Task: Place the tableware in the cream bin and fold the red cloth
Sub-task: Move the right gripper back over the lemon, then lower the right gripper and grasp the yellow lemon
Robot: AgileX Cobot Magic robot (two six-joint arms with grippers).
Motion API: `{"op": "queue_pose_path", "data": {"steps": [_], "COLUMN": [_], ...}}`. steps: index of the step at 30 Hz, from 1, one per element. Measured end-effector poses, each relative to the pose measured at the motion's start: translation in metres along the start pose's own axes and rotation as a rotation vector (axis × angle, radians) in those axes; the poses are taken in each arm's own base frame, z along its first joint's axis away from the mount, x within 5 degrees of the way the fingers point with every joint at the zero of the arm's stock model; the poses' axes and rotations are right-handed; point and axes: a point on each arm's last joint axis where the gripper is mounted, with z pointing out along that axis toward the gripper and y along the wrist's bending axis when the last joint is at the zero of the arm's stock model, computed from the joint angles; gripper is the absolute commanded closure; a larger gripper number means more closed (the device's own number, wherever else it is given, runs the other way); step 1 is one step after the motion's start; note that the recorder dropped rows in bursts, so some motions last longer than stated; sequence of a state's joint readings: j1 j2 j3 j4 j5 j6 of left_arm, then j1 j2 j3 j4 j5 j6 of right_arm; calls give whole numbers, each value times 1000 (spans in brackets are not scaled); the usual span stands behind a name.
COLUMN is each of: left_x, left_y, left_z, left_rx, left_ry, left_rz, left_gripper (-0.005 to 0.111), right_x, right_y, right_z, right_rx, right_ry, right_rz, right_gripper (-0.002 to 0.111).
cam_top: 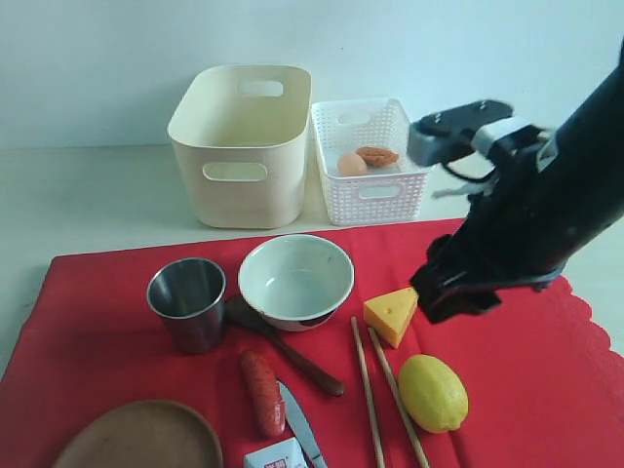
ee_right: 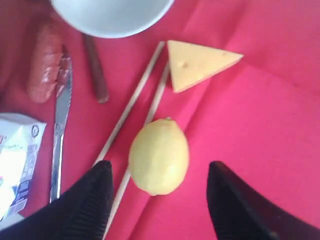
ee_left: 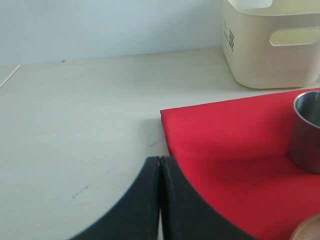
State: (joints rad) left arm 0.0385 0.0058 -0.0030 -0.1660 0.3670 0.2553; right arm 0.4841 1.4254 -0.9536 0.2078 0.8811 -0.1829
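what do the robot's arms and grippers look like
The right arm is bulky and black, with a dark grey camera block, a white band and a thin black cable. The right gripper has black, ribbed fingers; the left gripper has smooth, curved black ones.

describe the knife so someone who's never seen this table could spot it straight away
Start at the big red cloth and look along its near edge, between the sausage and the two chopsticks. The knife lies right beside the sausage, its near end by the small carton. It is the only flat, shiny metal piece there; the spoon nearby is dark wood.
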Motion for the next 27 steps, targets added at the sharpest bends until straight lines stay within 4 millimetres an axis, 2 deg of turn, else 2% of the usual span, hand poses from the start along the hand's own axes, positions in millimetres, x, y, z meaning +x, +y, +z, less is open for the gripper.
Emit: {"op": "queue_pose_path", "data": {"steps": [6, 12, 14, 19, 22, 25, 27], "left_x": [0, 0, 0, 0, 0, 0, 0], "left_y": [0, 0, 0, 0, 0, 0, 0], "left_z": [0, 0, 0, 0, 0, 0, 0], "left_rx": [0, 0, 0, 0, 0, 0, 0], "left_ry": [0, 0, 0, 0, 0, 0, 0], "left_rz": [0, 0, 0, 0, 0, 0, 0], "left_gripper": [107, 107, 107, 107, 107, 107, 107], "right_x": [9, 13, 14, 3, 3, 6, 7], "right_y": [21, 19, 16, 16, 15, 13, 12], "right_z": [40, 78, 83, 79, 83, 99, 109], "right_rx": [-26, 75, 110, 129, 132, 137, 139], "right_ry": [138, 263, 285, 258, 270, 317, 341], "right_rz": [-39, -3, 9, 18, 21, 22, 24], "right_gripper": [54, 52, 47, 38, 38, 38, 44]}}
